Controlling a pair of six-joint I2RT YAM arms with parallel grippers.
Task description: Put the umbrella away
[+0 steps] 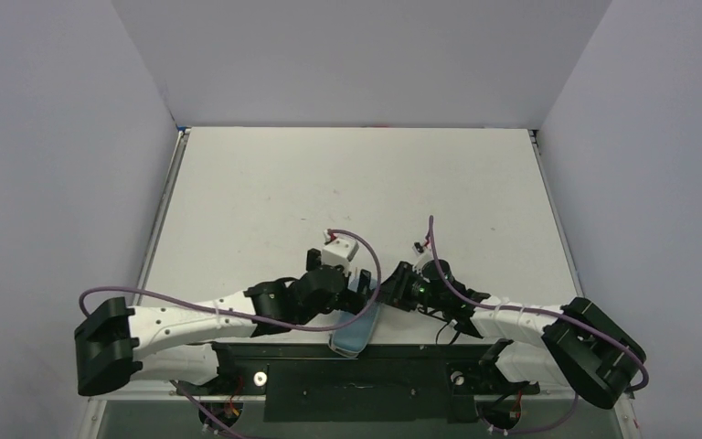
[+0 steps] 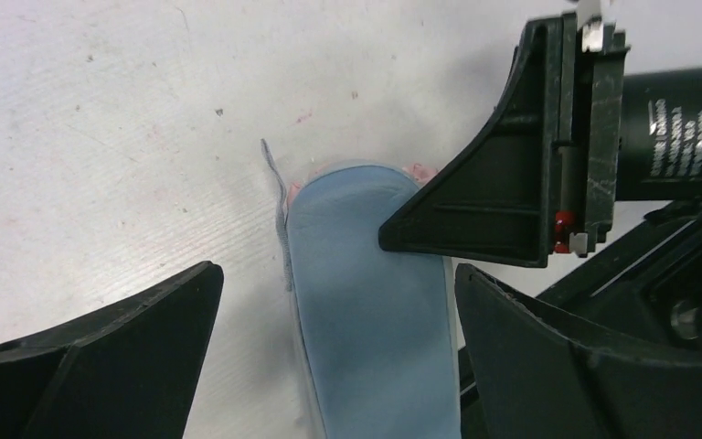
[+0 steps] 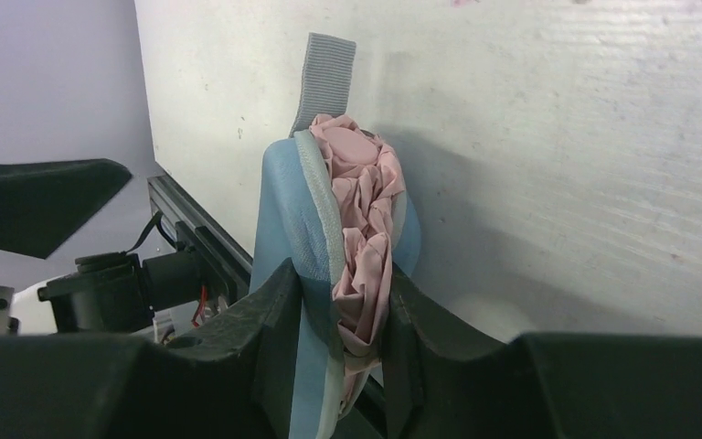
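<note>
Left hand (image 1: 355, 279) and right hand (image 1: 400, 288) sit very close together near the front edge of the white counter (image 1: 329, 174) in the picture from above. A blue case (image 1: 356, 334) lies between them, and its near end is right at that front edge. From the left hand's own camera, the left hand (image 2: 336, 274) is open wide and holds nothing. Its two black fingers (image 2: 101, 366) stand one on each side of the blue case (image 2: 366, 320) and do not touch it. One finger of the right hand (image 2: 475, 201) presses on the far end of the case. A little bit of the pink umbrella (image 2: 413, 171) peeks out there, and a grey strap (image 2: 279, 201) runs along the case's left side. From the right hand's camera, the right hand (image 3: 340, 302) is squeezed tight on the blue case (image 3: 283, 201). The umbrella (image 3: 366, 201) is tucked inside the case, and its crumpled pink cloth shows in the open slit. The grey strap (image 3: 329, 73) sticks up from the far end of the case.
</note>
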